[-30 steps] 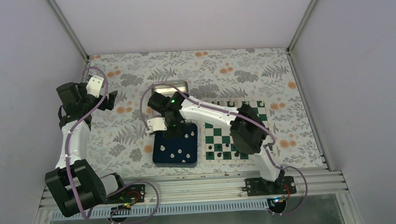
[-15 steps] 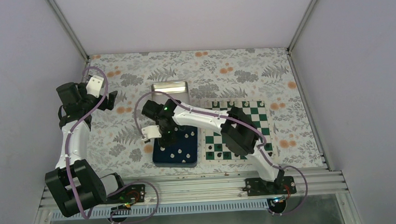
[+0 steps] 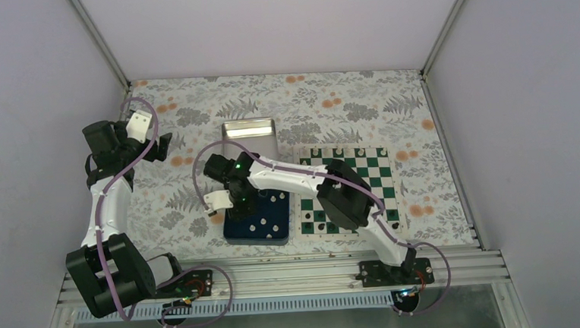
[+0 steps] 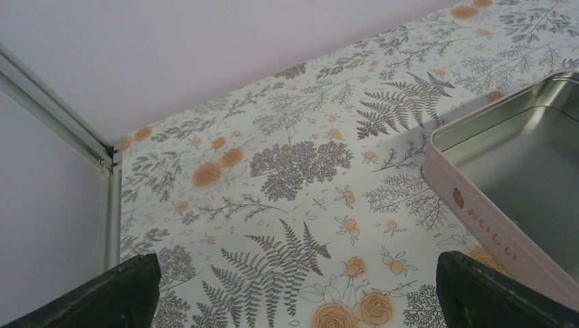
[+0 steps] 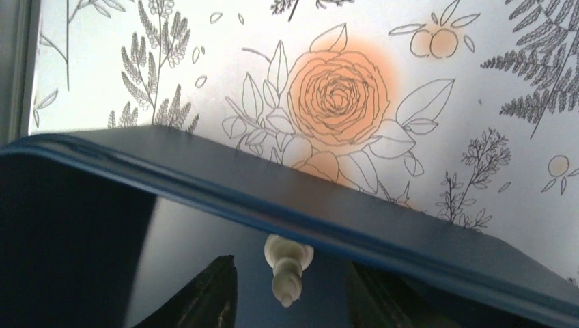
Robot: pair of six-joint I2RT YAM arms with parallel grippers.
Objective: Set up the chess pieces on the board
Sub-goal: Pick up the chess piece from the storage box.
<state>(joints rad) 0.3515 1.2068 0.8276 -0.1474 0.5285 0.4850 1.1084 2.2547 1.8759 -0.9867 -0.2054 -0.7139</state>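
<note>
Flanking a chess piece (image 5: 285, 279), the right tool (image 5: 289, 263) is mostly cropped.

The left arm (image 3: 111, 205) at the overhead frame's left and the right arm (image 3: 291, 175) at its centre share white tubular links, bulky black joint housings and a looping lilac cable (image 3: 195, 177). A white block (image 3: 139, 124) caps each wrist; a green light (image 3: 235, 167) glows on the right one. The left fingers (image 4: 116, 297) and right fingers (image 5: 212, 297) are dark, matte wedges
</note>
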